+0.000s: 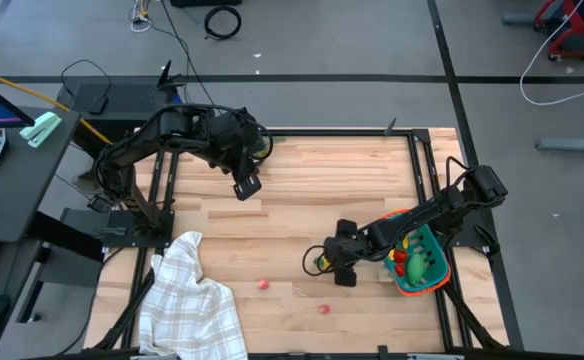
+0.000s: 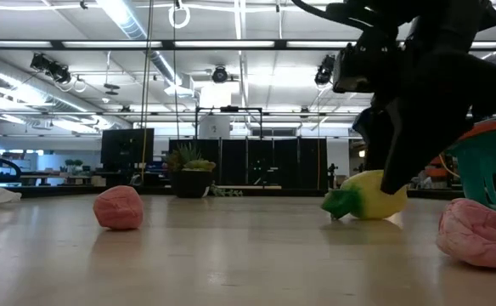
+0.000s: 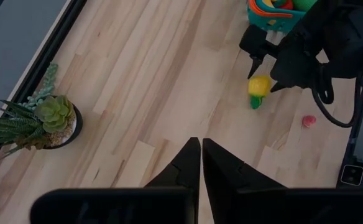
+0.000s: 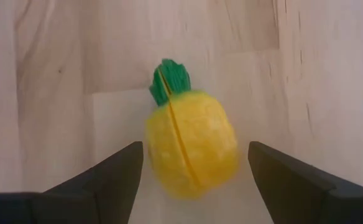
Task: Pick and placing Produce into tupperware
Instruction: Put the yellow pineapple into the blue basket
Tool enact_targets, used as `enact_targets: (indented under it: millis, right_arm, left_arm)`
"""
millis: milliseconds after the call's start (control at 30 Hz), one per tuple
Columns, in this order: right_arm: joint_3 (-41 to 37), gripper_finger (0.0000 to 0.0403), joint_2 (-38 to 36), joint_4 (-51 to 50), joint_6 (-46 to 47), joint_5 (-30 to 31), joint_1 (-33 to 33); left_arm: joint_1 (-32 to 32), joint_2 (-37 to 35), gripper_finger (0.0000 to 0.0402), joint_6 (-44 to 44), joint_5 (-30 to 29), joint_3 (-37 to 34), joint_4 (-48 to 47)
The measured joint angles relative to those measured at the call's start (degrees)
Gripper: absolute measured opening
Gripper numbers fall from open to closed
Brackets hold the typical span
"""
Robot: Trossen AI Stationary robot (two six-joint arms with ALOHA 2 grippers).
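- Right now the right gripper [image 4: 194, 171] is hovering spread wide around the small yellow plastic pineapple with a green crown [image 4: 191, 140], lying on the table just beside the teal slatted tub with an orange rim [image 1: 427, 262].
- It is looking light, rigid and smooth; pinching its round belly seems safest.
- The left gripper [image 3: 200, 163] is waiting pressed together, well apart from the tub.

The high view looks straight down, the low view level across the table [image 2: 231, 255] — both wrist views share the yellow pineapple [image 4: 191, 143], the right's very close.
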Motion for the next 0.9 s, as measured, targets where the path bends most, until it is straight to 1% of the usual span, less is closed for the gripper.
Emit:
enact_targets:
  millis: [300, 633, 800, 900]
  right_arm:
    - [-0.1, 0.03, 0.0, 2.7, -6.9, 0.8, 0.0]
    - [-2.3, 0.0303, 0.0, 5.5, -6.8, -0.4, 0.0]
    - [-2.3, 0.0305, 0.0, 8.2, -6.8, -0.1, 0.0]
    - [-2.3, 0.0301, 0.0, 8.1, -5.4, -0.1, 0.0]
  left_arm:
    - [0.0, 0.0, 0.0014, 0.0, 0.0, 0.0, 0.0]
    - [0.0, 0.0, 0.0022, 0.0, 0.0, 0.0, 0.1]
    - [0.0, 0.0, 0.0016, 0.1, -0.2, 0.0, 0.1]
    - [0.0, 0.0, 0.0014, 0.3, -0.4, 0.0, 0.1]
